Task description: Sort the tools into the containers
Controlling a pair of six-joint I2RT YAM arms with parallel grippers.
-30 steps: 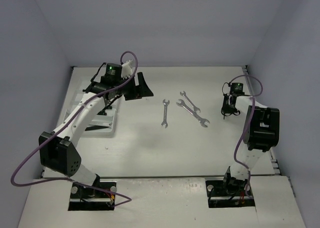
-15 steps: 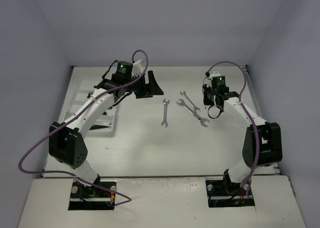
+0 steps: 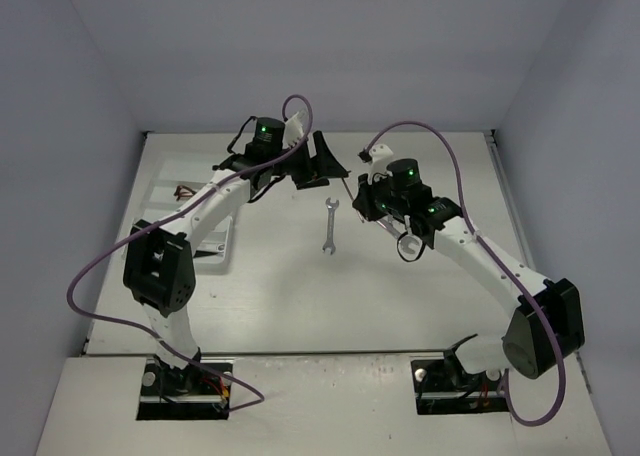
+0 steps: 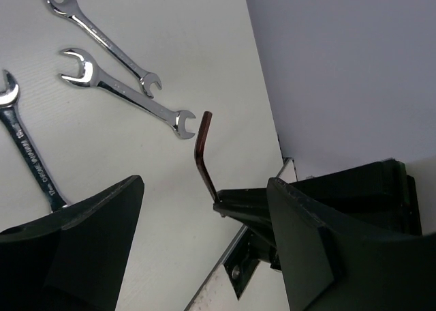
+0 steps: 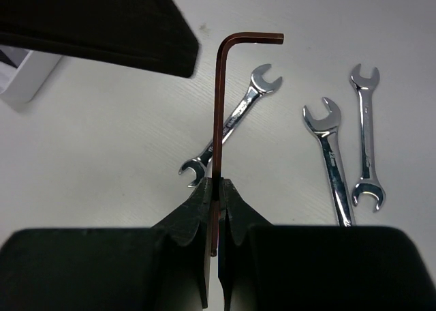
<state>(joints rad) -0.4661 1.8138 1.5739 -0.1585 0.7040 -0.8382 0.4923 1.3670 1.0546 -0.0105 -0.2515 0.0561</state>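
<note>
My right gripper (image 3: pixel 362 192) is shut on a dark red-brown L-shaped hex key (image 5: pixel 219 106) and holds it above the table, bent end away from the jaws (image 5: pixel 219 188). My left gripper (image 3: pixel 318 171) is open and empty. In the left wrist view its fingers (image 4: pixel 75 249) stand on either side of the key (image 4: pixel 202 154) without touching it. Three silver wrenches lie on the table (image 5: pixel 231 123) (image 5: pixel 330 154) (image 5: pixel 366 134); they also show in the left wrist view (image 4: pixel 102 38) (image 4: pixel 126 93) (image 4: pixel 27 147). The white tray (image 3: pixel 215 251) is at the left, partly hidden by the left arm.
More red-brown hex keys (image 3: pixel 185 190) lie in the tray's far part. One wrench (image 3: pixel 329 226) lies in the table's middle; the other two are mostly under the right arm. Walls close the table on three sides.
Both arms have swung toward the table's middle. The right gripper has carried the hex key leftward and the left gripper has moved right, so the key now sits between the left fingers.
</note>
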